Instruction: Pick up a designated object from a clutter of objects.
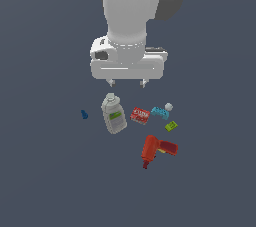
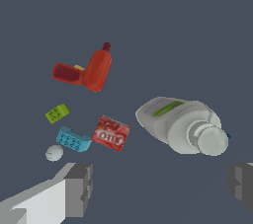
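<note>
Tool [image 1: 127, 84] hovers with its fingers apart, empty, above the bottle [image 1: 114, 115]; brick [image 1: 160, 113] lies off to one side, ungrasped.

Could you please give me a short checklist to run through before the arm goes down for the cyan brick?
1. Gripper open and empty: ok, the fingers stand wide apart with nothing between them.
2. Cyan brick in plain sight: ok, it shows in both views, studs up.
3. Gripper above the brick: not ok, in the exterior view it hangs nearer the bottle, with the brick off to that view's right.
4. Room around the brick: not ok, the red box and white ball lie close beside it; touching or not, cannot tell.
5. Brick aligned with the finger line: cannot tell.
</note>
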